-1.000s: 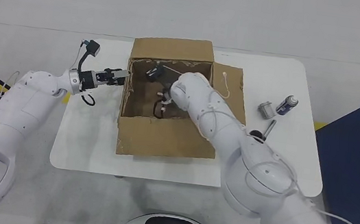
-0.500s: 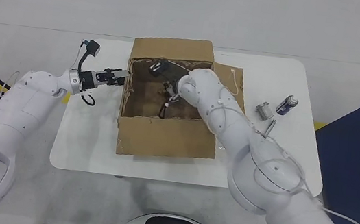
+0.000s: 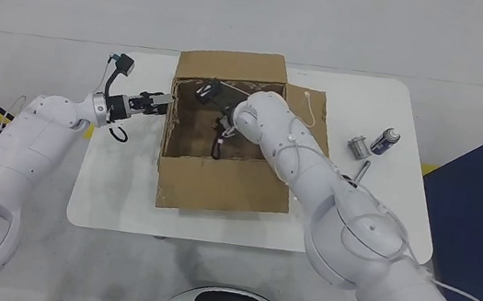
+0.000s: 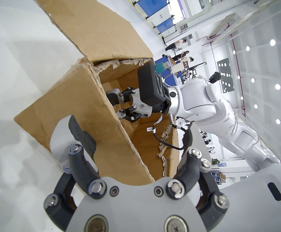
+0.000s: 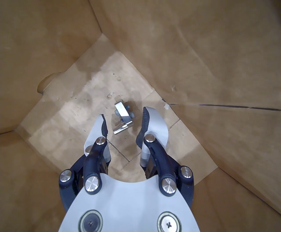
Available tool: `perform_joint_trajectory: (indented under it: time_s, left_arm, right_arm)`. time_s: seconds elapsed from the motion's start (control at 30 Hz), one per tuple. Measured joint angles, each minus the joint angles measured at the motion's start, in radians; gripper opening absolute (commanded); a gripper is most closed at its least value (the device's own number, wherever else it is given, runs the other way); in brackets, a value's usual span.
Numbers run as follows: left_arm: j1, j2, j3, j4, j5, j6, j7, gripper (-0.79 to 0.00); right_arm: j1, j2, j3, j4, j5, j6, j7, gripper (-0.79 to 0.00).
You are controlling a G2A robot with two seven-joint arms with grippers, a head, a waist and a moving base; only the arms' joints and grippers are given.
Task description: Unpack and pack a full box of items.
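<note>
From above, the right arm covered much of the brown cardboard box (image 3: 218, 184); the right wrist view looked down to its scuffed floor, where a small shiny metal bracket (image 5: 122, 114) lay, seen between the moderately parted, empty fingers (image 5: 153, 123) of the right gripper (image 5: 123, 119). The left wrist view showed the left gripper (image 4: 131, 134) with fingers (image 4: 74, 131) spread wide astride the box's ragged, torn side wall; beside the box, a dark cylinder (image 3: 385, 141) and a grey metal piece (image 3: 356, 147) lay on the smooth white desk (image 3: 124, 190).
</note>
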Motion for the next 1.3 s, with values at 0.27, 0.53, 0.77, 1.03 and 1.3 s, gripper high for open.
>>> perform_joint_trajectory:
  time_s: [0.27, 0.53, 0.77, 1.03, 1.3]
  left_arm:
    - [0.0, 0.0, 0.0, 0.0, 0.0, 0.0, 0.0, 0.0]
    - [0.003, 0.001, -0.003, -0.005, 0.015, 0.006, 0.016, 0.0]
    - [0.011, 0.011, -0.026, -0.01, 0.088, 0.022, 0.11, 0.0]
    - [0.032, 0.006, -0.023, -0.054, 0.12, 0.061, 0.147, 0.0]
    - [0.036, -0.017, -0.002, -0.092, 0.144, 0.097, 0.112, 0.0]
  right_arm:
    - [0.004, -0.001, 0.016, 0.019, 0.0, -0.023, 0.007, -0.416]
    - [0.002, 0.0, 0.03, 0.031, -0.001, -0.071, -0.002, -0.055]
    - [0.001, 0.003, 0.038, 0.037, 0.004, -0.091, -0.01, 0.0]
    - [-0.013, 0.007, 0.038, 0.021, -0.007, -0.078, -0.028, 0.0]
    - [-0.016, 0.029, 0.054, 0.009, -0.024, -0.097, -0.041, -0.148]
